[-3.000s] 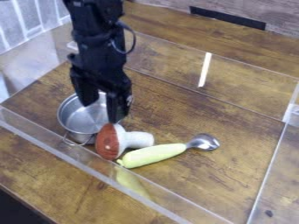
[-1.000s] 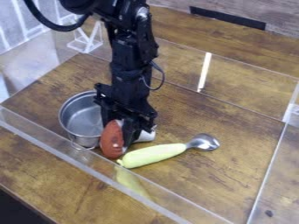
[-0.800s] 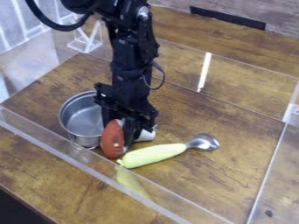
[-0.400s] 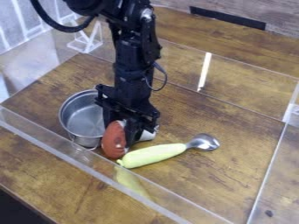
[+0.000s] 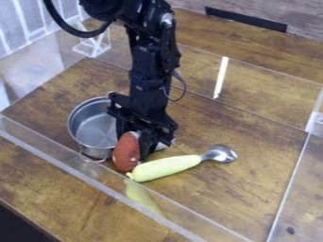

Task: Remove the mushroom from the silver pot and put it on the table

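Mushroom (image 5: 127,151) lies on the table (image 5: 240,203), just right of the silver pot (image 5: 91,129) and touching the spoon (image 5: 180,164) handle. Gripper (image 5: 142,144) points down over its stem side; can't tell whether the jaws pinch it or stand apart.

Reddish-brown-capped toy mushroom (image 5: 127,151) lies on its side on the dark wooden plank table (image 5: 240,198), just beside the empty, upright shiny steel pot (image 5: 91,127).

Reddish-brown mushroom (image 5: 127,150), silver pot (image 5: 89,127), seemingly yellow-green-handled spoon (image 5: 177,165)
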Controlling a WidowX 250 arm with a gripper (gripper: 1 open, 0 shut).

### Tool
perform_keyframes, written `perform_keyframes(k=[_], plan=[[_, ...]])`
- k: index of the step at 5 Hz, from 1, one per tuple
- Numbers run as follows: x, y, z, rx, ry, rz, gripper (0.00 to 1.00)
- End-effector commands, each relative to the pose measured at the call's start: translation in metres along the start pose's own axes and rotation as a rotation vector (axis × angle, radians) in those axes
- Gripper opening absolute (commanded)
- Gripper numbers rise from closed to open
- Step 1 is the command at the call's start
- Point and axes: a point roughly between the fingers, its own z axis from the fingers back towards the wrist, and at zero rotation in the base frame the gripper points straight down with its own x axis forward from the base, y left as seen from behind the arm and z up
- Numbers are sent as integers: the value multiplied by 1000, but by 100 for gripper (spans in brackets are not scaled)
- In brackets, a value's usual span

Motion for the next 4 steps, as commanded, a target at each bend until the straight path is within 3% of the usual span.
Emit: perform_keyframes(k=[1, 3, 4], plan=[[0, -20, 20, 11, -35, -113, 0], [-10, 4, 18, 4, -28, -141, 0], [-12, 8, 17, -2, -20, -109, 0]])
